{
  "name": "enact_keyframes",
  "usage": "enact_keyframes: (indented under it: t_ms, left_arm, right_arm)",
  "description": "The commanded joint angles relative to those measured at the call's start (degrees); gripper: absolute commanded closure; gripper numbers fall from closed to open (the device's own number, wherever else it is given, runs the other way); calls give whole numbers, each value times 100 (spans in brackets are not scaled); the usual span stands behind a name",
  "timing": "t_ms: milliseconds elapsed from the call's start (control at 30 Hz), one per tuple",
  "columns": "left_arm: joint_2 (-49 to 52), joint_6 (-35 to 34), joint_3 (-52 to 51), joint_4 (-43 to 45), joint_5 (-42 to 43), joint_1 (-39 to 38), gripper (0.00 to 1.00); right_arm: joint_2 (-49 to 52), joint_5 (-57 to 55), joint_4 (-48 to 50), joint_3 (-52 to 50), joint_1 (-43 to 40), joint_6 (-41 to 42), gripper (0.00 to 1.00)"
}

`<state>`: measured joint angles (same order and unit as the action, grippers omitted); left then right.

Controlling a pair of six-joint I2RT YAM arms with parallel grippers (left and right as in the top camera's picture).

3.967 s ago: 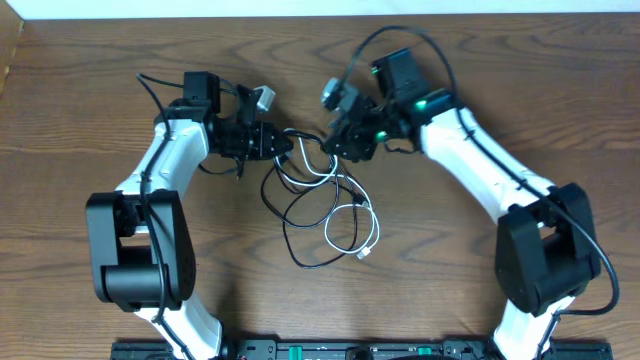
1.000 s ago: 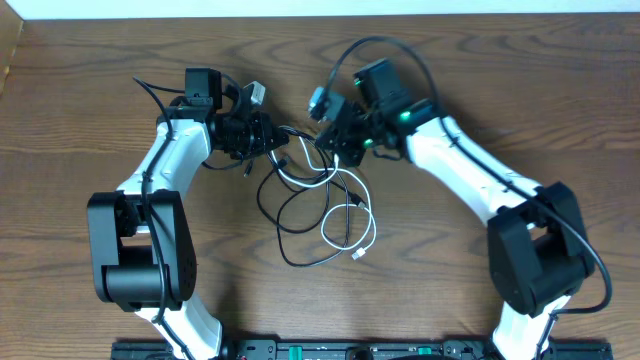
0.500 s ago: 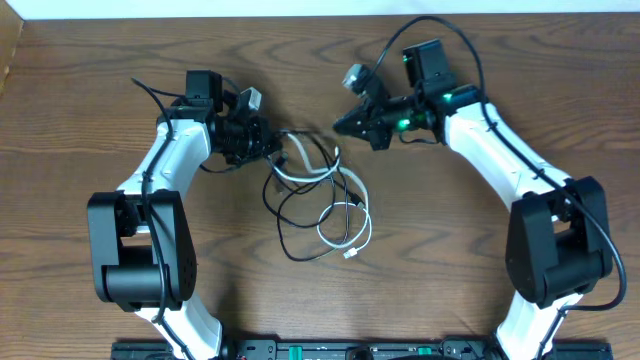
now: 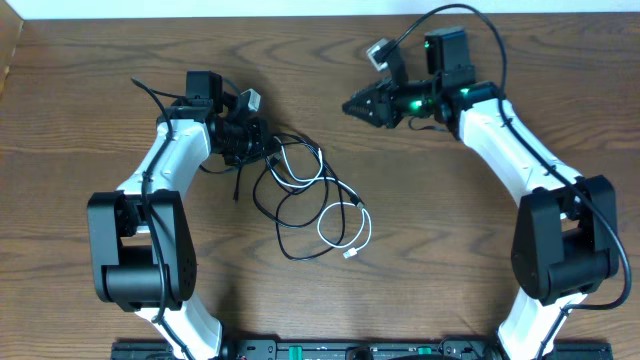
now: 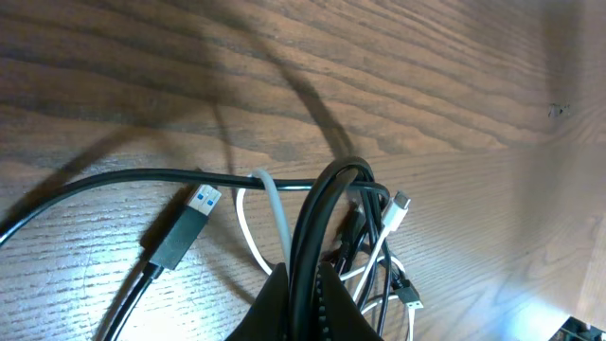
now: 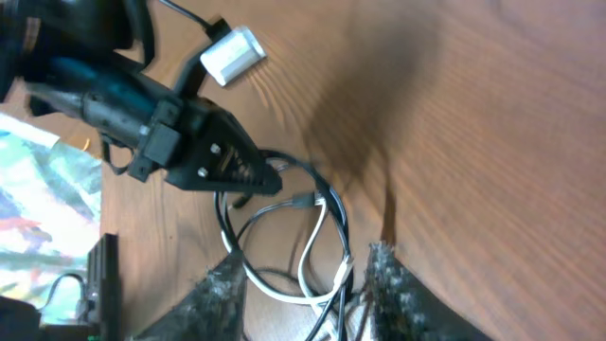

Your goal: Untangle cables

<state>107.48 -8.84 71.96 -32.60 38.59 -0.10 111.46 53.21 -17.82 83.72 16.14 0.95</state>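
Observation:
The cables lie in a loose tangle at the table's middle: black loops and a white cord with a small plug end. My left gripper is at the tangle's upper left, shut on a bunch of black cable. In the left wrist view my left gripper pinches those strands, with a USB plug and a white strand beside them. My right gripper hangs open up and right of the tangle, holding nothing. Past my right gripper, the cables lie on the table.
The table's far edge runs along the top. The left arm's own thick black wire loops beside its wrist. Bare wood lies right of the tangle and along the front.
My right gripper has opened, let go of the cables and drawn back up and to the right. The tangle has settled toward the left gripper, which stays shut on it.

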Motion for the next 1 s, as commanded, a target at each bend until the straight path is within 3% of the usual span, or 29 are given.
enact_keyframes:
  t_ms: [0, 67, 133, 200, 233, 333, 467, 700, 967]
  left_arm:
    - [-39, -210, 46, 7, -72, 28, 92]
    - [-39, -551, 46, 9, -72, 28, 93]
    - [-39, -975, 46, 13, -81, 28, 93]
    - [-39, -1447, 46, 11, -264, 28, 93]
    - [-39, -1705, 46, 13, -411, 28, 93]
    - [-39, -2280, 46, 13, -769, 28, 93]
    - [-37, -2321, 46, 4, -780, 28, 93]
    - [4, -2452, 44, -52, -354, 28, 92]
    - [284, -2470, 42, -52, 175, 28, 92]
  right_arm:
    - [-101, -341, -186, -17, 350, 199, 60]
    - [-76, -525, -186, -17, 533, 527, 63]
    - [-26, -1209, -197, -17, 743, 1506, 65]
    - [46, -1838, -216, -17, 951, 2680, 52]
    - [105, -2037, -199, -17, 1064, 3136, 51]
    - [223, -2428, -66, -17, 1399, 3705, 41]
    - [369, -2914, 79, -17, 1668, 4439, 45]
    - [796, -2949, 321, -17, 1740, 5888, 68]
    - [1309, -2645, 1174, -17, 1816, 6262, 67]
